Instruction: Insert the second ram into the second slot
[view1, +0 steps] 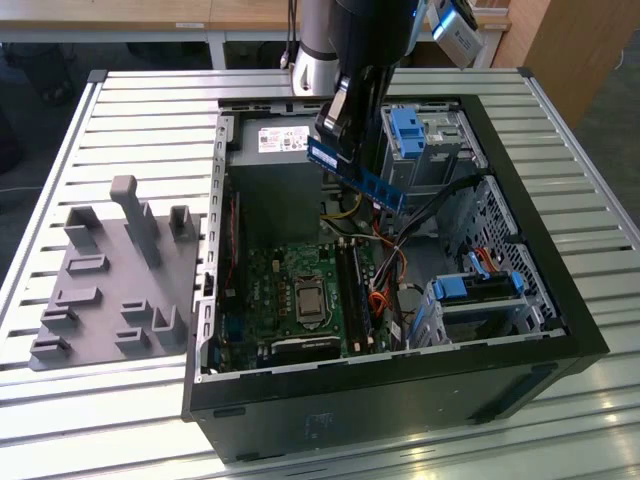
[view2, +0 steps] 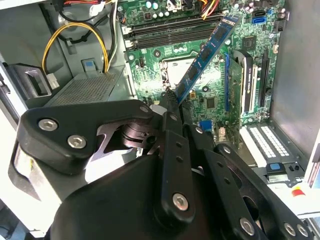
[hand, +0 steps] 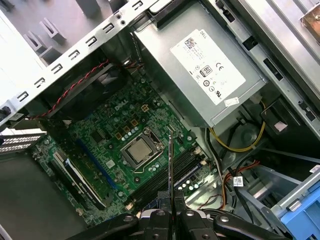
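White label (hand: 207, 67) on the grey power supply (hand: 165, 45), square-on in the first wrist view: rows of black print, a barcode patch at one end and a cluster of round and boxed certification marks. A small white sticker (hand: 231, 102) sits just off its corner, the print too fine to tell. There's white lettering (hand: 120, 106) on the green motherboard (hand: 95, 127), near the processor socket. A white tag (hand: 237, 180) with dark print hangs on a cable. The second ram (view2: 207, 50) is pinched in the gripper (view2: 170, 100), its chip markings too small to make out.
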